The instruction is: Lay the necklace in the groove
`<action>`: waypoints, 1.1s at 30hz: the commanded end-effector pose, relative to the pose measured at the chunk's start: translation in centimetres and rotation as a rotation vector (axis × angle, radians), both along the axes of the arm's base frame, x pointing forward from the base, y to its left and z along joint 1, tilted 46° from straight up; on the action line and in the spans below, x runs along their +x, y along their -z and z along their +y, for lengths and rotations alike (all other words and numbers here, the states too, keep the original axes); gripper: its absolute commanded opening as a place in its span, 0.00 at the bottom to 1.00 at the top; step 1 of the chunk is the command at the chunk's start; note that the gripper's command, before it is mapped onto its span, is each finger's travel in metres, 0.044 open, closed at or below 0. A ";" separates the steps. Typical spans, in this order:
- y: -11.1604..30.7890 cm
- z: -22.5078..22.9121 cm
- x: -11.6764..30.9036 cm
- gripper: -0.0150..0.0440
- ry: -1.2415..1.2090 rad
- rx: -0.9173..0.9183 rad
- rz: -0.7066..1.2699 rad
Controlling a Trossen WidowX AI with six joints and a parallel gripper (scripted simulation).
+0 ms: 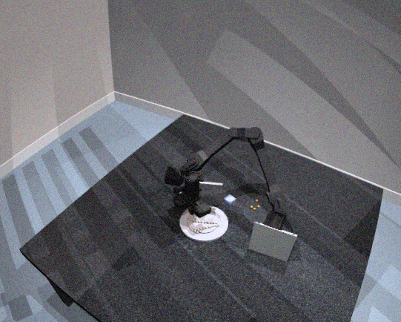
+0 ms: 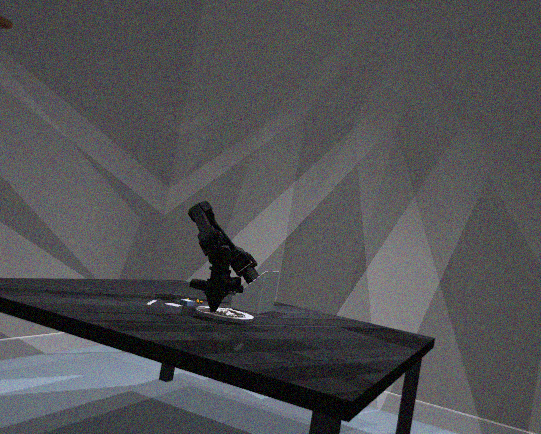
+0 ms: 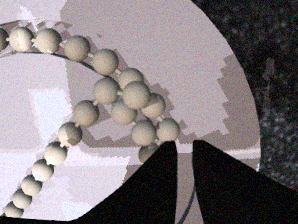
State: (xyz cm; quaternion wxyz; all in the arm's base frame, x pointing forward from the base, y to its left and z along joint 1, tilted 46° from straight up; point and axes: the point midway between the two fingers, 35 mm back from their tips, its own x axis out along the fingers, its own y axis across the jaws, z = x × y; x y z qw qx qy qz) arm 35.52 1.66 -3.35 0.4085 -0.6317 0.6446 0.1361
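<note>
The pearl bead necklace (image 1: 197, 231) (image 3: 77, 48) lies on the white round bead board (image 1: 223, 230) (image 2: 251, 318) (image 3: 215, 90). In the wrist view its upper strand follows the curved groove line at upper left. Several beads bunch together in the middle, and another strand runs straight down-left across the board's inner face. My gripper (image 2: 214, 310) (image 3: 183, 151) is low over the board, at its upper left side in the top view. Its fingers stand slightly apart with nothing seen between them. The left fingertip is at the lower edge of the bead bunch and hides part of it.
A blue-white block (image 1: 230, 199), a white bar (image 1: 211, 183) and several small orange pieces (image 1: 254, 208) lie behind the board. A grey upright panel (image 1: 272, 242) stands to its right, by the arm's base. The dark table (image 1: 141, 282) carries them all.
</note>
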 end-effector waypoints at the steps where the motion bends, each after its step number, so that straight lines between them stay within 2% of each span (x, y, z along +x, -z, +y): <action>1: 0.0 0.0 0.0 0.43 0.000 0.000 0.000; 14: -0.4 0.4 0.0 1.00 -0.010 -0.006 -0.003; 33: -0.8 0.8 -0.1 1.00 -0.001 -0.007 0.007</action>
